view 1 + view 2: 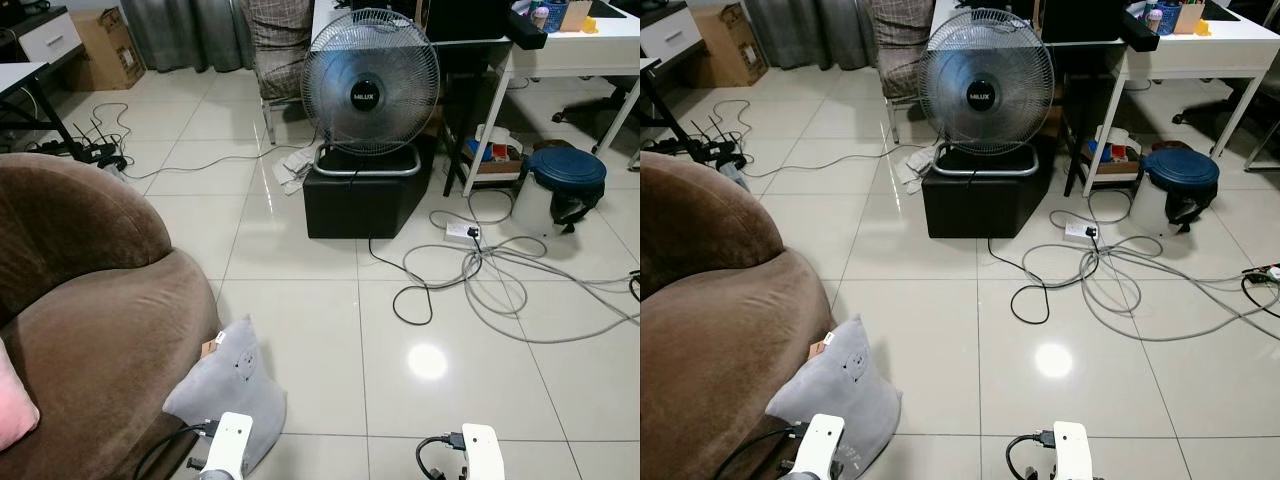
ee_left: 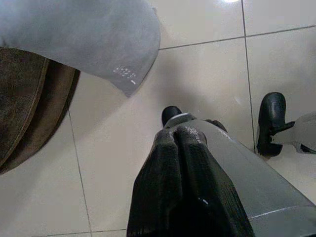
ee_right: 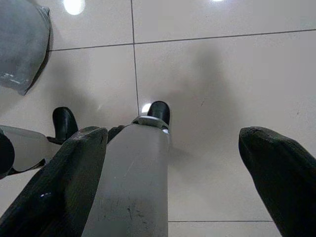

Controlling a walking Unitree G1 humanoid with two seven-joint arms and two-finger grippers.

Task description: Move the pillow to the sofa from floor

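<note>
pillow (image 1: pixel 222 395) on floor, near left gripper (image 2: pixel 177 136)

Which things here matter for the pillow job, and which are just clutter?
For the job:
grey pillow, on the floor against the sofa
brown sofa
left claw, shut, empty
right claw, open, empty

Lying about:
fan on black box
cables
blue-lidded bin

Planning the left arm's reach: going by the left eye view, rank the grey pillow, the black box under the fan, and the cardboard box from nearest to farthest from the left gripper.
From the left gripper, hanging low over the floor:
1. Grey pillow, right beside it, leaning on the sofa.
2. Black box, mid-room, ahead and right.
3. Cardboard box, far back left.
</note>
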